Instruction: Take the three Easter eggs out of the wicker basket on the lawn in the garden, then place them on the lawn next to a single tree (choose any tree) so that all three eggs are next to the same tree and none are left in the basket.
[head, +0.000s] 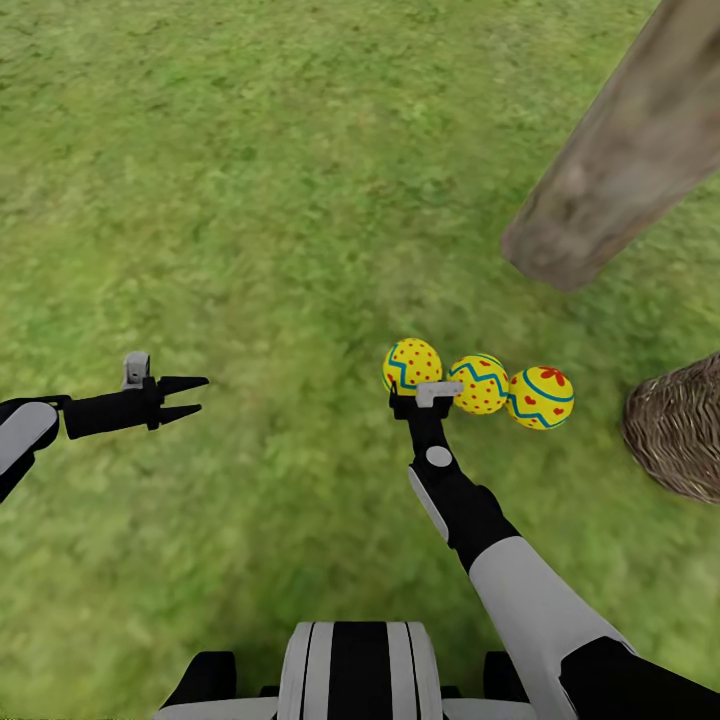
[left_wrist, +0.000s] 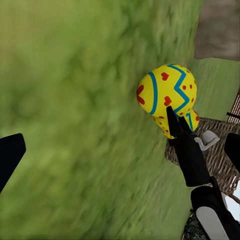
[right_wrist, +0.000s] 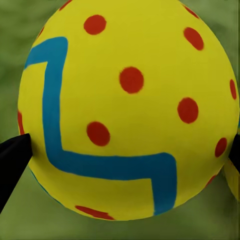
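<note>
Easter eggs, three, bright yellow with blue zigzag bands and red marks. All lie in a row on the lawn (head: 250, 200), out of the basket, near the foot of the tree trunk (head: 620, 160).
- Dotted egg (head: 412, 365): leftmost in the row, set between the fingers of the right claw (head: 418, 392). The right wrist view shows a black fingertip (right_wrist: 12, 162) at each flank of it, so the claw reads as grasping this egg or only just slackening; contact on the far side is not clear.
- Zigzag egg (head: 480, 383): middle, touching or just beside its neighbours.
- Heart egg (head: 541, 397): rightmost, nearest the wicker basket (head: 680, 430), which stands at the right edge.

Left claw (head: 182, 397): released, fingers parted, empty, well apart to the left over the grass.

Handling, judged: smooth rounded shells, light, stiff, likely slippery and prone to roll on grass. Best taken across the widest middle, fingers on opposite flanks, with a gentle squeeze.
</note>
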